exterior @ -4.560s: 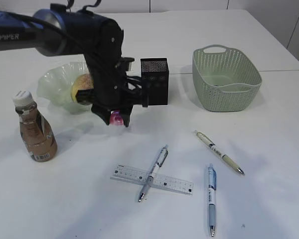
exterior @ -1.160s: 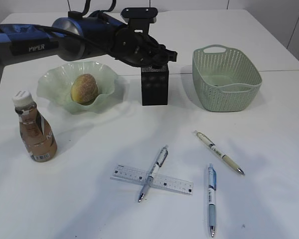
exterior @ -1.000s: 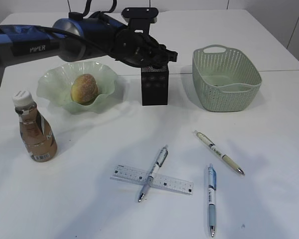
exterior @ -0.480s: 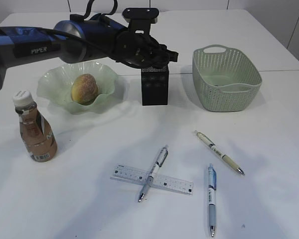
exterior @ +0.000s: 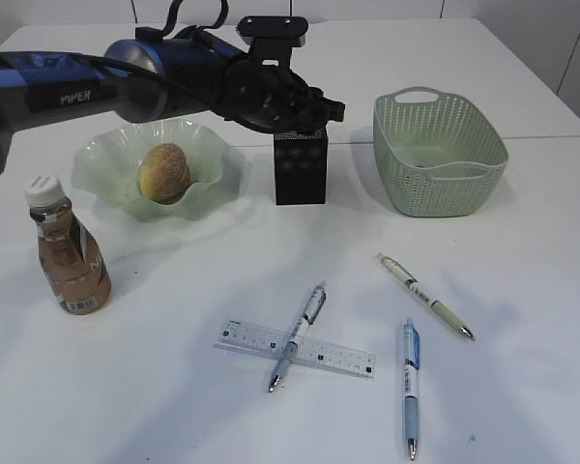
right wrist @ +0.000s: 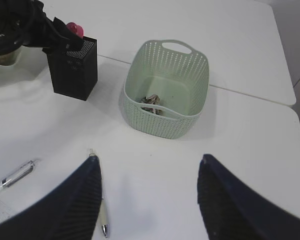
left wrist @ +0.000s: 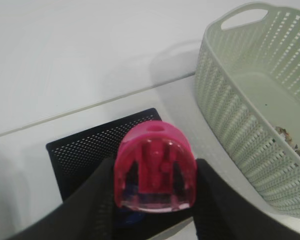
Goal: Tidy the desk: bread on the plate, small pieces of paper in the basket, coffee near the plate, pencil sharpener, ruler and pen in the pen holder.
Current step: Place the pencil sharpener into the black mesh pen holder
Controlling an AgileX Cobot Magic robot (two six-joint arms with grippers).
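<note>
- Pencil sharpener (left wrist: 155,167), pink and partly see-through, sits between the two fingers of the left claw (left wrist: 152,200); the claw is closed on it at about half of its opening, one finger on each flat side.
- Directly under this claw stands the black mesh pen holder (left wrist: 97,150). In the left wrist view the sharpener hangs over the near part of its open top, so the way to go is straight down, not sideways.
- From the side camera the left claw (exterior: 304,108) is just above the top edge of the holder (exterior: 300,174), close to it; I cannot tell if the sharpener already touches the rim.
- My judgement: the next move is to loosen the grip here. If the claw stands a little too near its own edge of the holder, the sharpener could hit the rim and fall on the worktop (exterior: 174,387).
- Right claw (right wrist: 147,200) is wide open and holds nothing; it waits far from the holder, nearer to the basket (right wrist: 165,90) and the pens.
- Left arm is clearly the nearer one for this step.
</note>
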